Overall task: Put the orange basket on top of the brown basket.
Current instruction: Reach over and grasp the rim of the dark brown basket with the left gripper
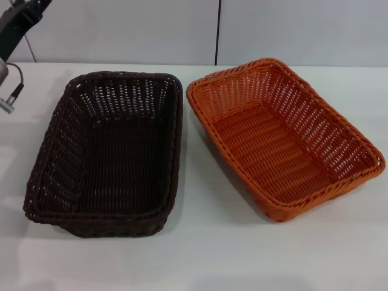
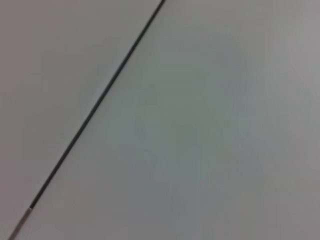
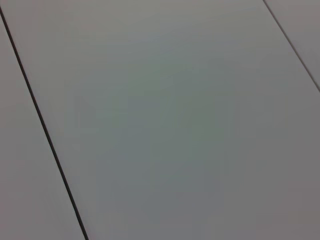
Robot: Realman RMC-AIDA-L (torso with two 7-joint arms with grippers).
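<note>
- Head view: the orange basket [image 1: 285, 139] sat on the white table [image 1: 200, 254], just right of the brown basket [image 1: 109, 154], not stacked; the left arm [image 1: 15, 24] hung at the far-left edge.
- Wrist views: only panelled wall showed; neither claw's state could be told.

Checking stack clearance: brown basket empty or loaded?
Empty. The head view shows bare weave across the brown basket floor; it sits upright beside the orange basket.

A white table [image 1: 200, 260] meets a pale wall [image 1: 291, 30] split by a dark vertical seam [image 1: 217, 30].
</note>
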